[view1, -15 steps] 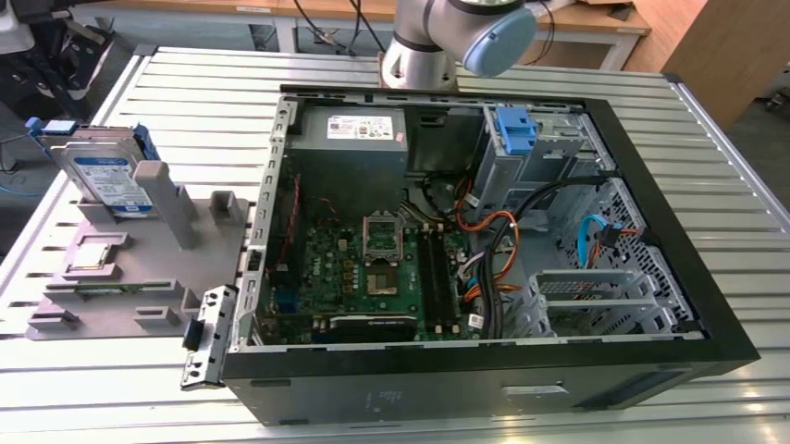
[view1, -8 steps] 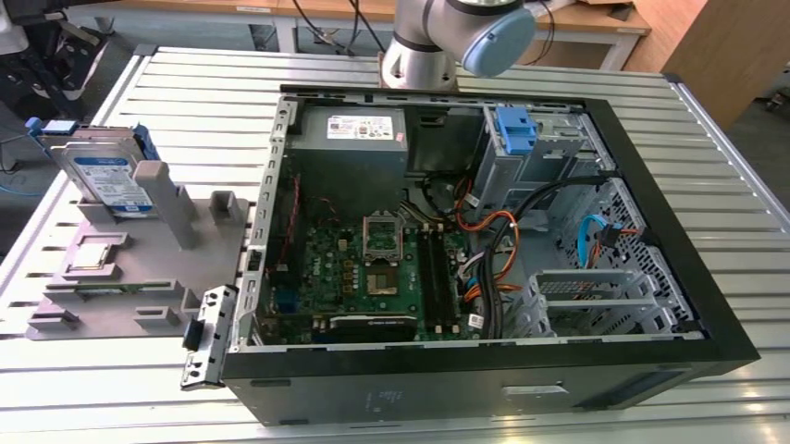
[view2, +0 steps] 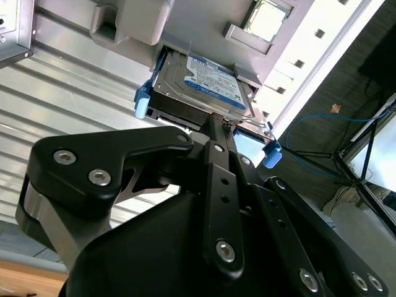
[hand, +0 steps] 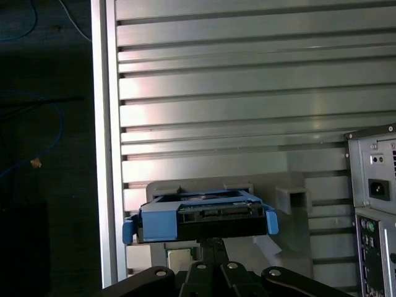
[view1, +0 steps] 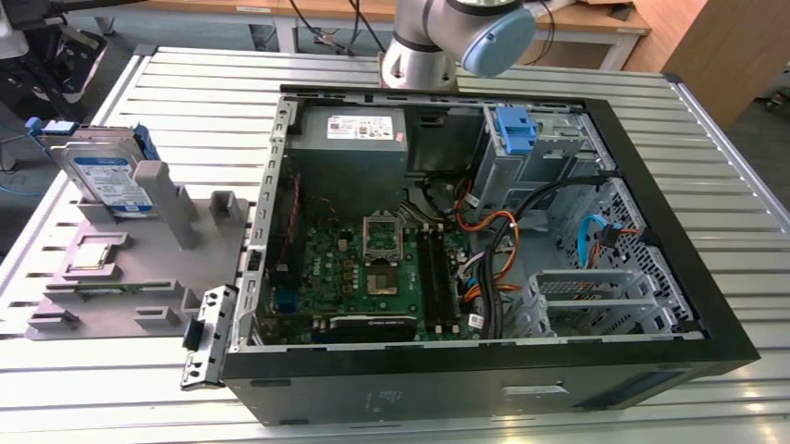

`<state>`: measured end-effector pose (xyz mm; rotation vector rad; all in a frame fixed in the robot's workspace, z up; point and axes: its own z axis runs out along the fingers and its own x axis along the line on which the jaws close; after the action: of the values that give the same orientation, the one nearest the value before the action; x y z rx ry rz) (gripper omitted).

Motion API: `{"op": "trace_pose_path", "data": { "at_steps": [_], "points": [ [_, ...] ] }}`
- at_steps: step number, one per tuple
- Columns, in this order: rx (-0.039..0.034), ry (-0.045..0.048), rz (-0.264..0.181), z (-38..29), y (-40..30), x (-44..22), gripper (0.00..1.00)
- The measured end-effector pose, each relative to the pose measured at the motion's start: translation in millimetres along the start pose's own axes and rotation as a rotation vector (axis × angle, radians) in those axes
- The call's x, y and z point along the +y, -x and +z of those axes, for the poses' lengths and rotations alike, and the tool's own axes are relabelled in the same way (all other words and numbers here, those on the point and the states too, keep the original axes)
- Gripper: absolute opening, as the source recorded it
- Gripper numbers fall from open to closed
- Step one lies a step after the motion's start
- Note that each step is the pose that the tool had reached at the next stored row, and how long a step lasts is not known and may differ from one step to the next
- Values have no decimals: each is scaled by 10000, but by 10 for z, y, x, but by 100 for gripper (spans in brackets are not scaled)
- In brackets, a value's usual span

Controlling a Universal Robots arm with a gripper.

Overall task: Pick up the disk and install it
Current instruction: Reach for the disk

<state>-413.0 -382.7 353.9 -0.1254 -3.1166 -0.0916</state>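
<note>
Gripper [view2: 215, 124]: my fingers look drawn together on nothing, aimed at the disk [view2: 204, 80] and clear of it. Disk stands on edge in the grey fixture [view1: 136, 277] on the slatted table [view1: 210, 74], at the exterior view's left of the open computer case [view1: 728, 342]. Judged rigid, dense, smooth-faced, shock-sensitive: pinch its flat metal faces near the upper edge, not the blue rails [hand: 158, 224].
</note>
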Motion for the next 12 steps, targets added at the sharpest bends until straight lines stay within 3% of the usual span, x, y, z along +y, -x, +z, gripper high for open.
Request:
{"op": "trace_pose_path", "data": {
  "at_steps": [12],
  "points": [
    [-1,1,0,40,-39,39,11]
  ]
}}
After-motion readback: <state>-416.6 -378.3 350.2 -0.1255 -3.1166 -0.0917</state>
